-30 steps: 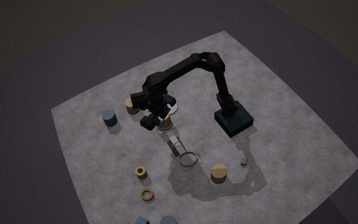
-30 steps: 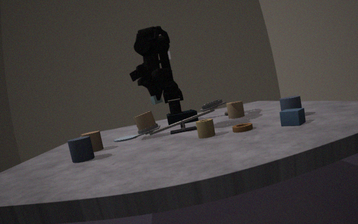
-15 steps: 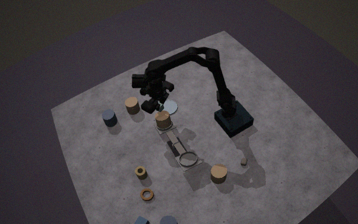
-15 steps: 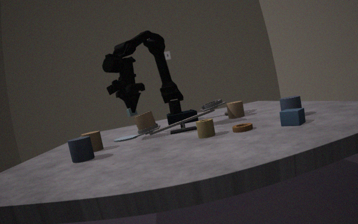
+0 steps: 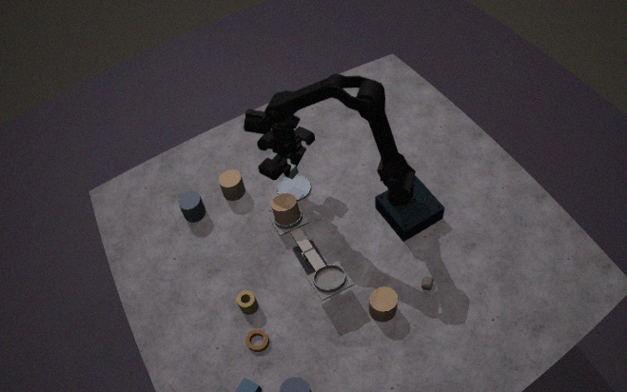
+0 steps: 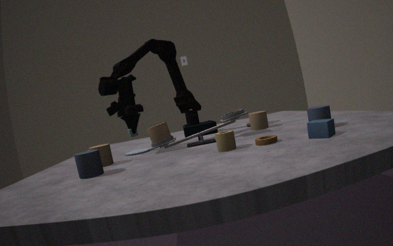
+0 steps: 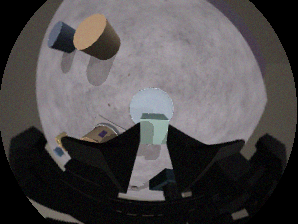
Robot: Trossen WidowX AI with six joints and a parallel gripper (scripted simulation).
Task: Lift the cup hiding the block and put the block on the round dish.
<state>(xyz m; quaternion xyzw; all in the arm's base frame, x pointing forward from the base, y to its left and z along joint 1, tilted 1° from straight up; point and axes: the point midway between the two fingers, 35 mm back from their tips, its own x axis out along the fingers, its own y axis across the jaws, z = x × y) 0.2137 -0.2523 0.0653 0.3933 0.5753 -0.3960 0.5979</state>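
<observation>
My gripper (image 5: 289, 170) (image 6: 133, 131) (image 7: 153, 126) is shut on a pale green block (image 5: 292, 169) (image 6: 130, 132) (image 7: 154, 129). It holds the block in the air above the table, near the pale blue round dish (image 5: 294, 187) (image 6: 137, 151) (image 7: 151, 102). In the wrist view the block overlaps the dish's near edge. The balance (image 5: 313, 258) (image 6: 204, 132) is tilted. A tan cup (image 5: 285, 210) (image 6: 159, 133) stands tilted on its low end, beside the dish. The raised end's ringed pan (image 5: 329, 278) (image 6: 234, 114) is empty. No cup is above the dish.
Tan cylinders (image 5: 382, 304) (image 5: 232, 185) stand on the table, one beyond each end of the balance. Also there are a dark blue cylinder (image 5: 192, 206), a yellow hollow cylinder (image 5: 247, 306), an orange ring (image 5: 249, 345), a blue box (image 6: 321, 128) and a small brownish lump (image 5: 426, 283).
</observation>
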